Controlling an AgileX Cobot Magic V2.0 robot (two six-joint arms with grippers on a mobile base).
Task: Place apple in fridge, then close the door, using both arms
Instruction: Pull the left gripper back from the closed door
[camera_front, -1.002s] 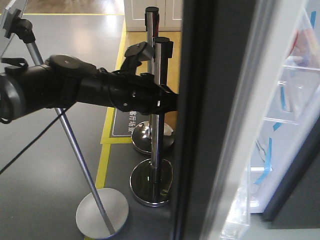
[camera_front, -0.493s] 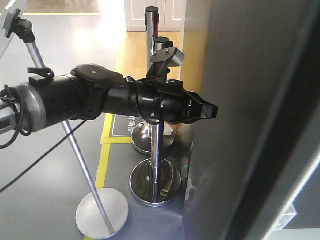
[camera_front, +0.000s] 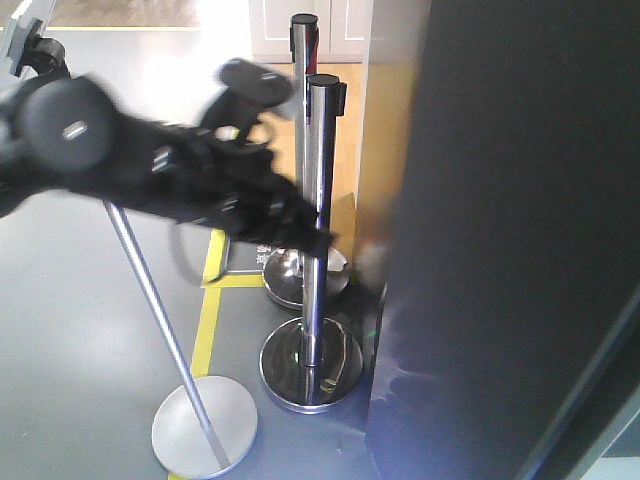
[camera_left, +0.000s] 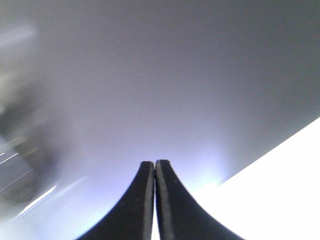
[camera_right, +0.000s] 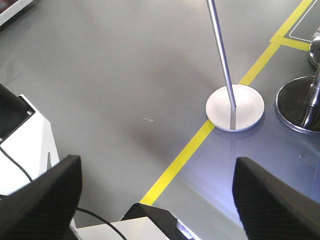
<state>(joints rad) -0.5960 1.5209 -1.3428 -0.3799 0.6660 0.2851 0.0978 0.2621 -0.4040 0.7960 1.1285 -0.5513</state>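
Door (camera_front: 520, 230) looks basically shut, standing tall just right of the left end effector (camera_left: 154, 172), which is pinched together. Right end effector (camera_right: 155, 170) is spread wide, aimed at the floor (camera_right: 125, 75).

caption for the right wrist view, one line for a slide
Right gripper open and empty above the grey floor, with yellow tape line and silver pole's round base ahead.

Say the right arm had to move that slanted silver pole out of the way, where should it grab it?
Probably the bare shaft of the silver pole, above its round base. It is thin, round and tilted, so come from the side with the open right tool turned square to the lean, one finger either side.
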